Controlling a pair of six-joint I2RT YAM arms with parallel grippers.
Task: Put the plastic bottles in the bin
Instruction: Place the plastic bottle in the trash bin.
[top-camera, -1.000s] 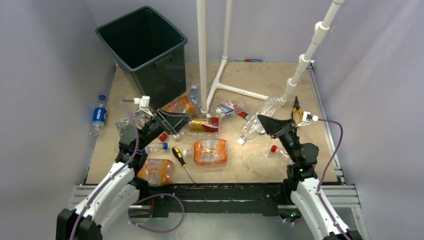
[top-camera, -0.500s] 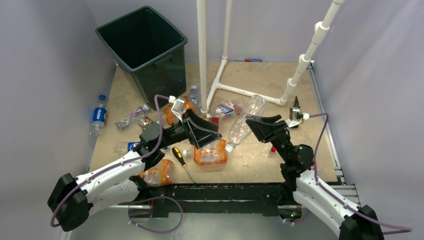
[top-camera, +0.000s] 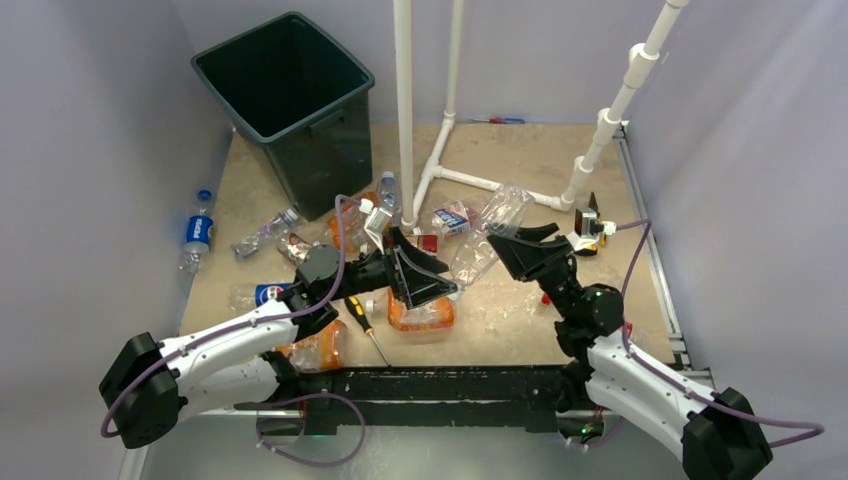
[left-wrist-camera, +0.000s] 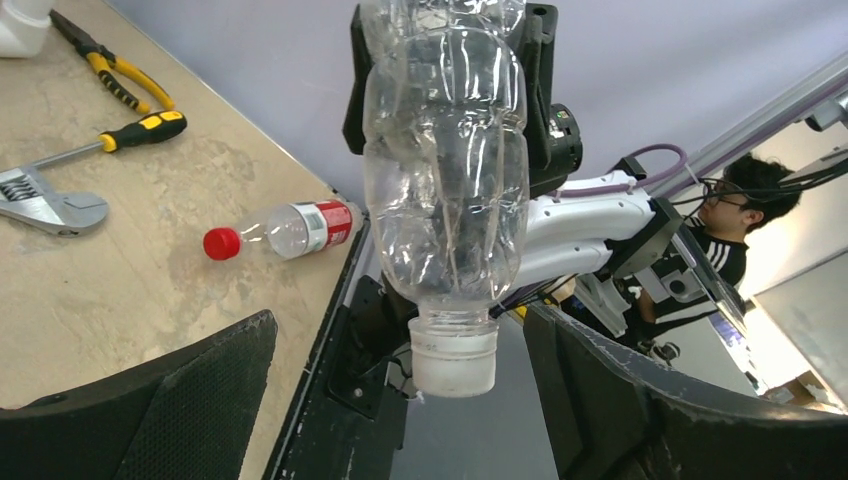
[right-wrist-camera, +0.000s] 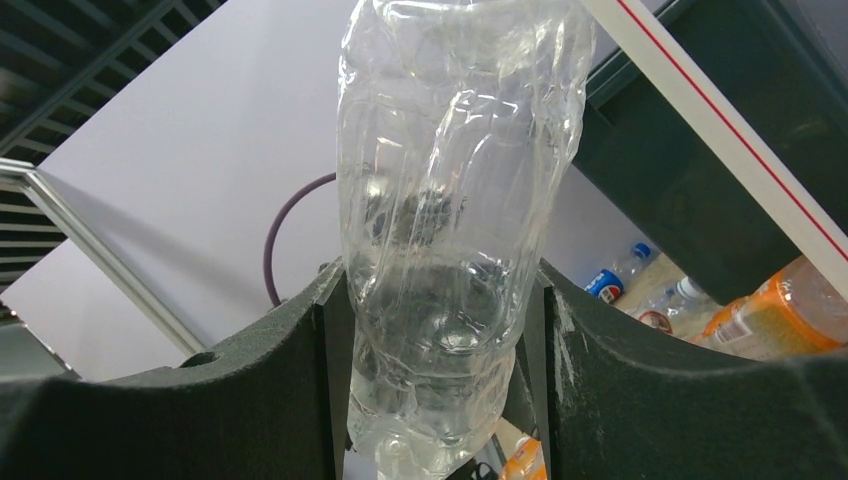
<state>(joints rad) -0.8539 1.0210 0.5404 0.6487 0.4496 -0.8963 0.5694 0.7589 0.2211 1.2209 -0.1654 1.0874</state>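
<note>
Clear bottle (top-camera: 488, 228) slants cap-down toward the spread left claw (top-camera: 425, 272); right claw (right-wrist-camera: 437, 285) pinches its body; bin (top-camera: 283, 75) stands upright.

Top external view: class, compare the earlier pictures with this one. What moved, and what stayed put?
The right pincer, shut on the clear bottle, lifted it and carried it leftward. The left pincer swung in from the left, open, and now flanks the bottle's cap. The bin and screwdriver stayed put.

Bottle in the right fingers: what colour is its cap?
White cap on the clear bottle; best in left wrist view.
</note>
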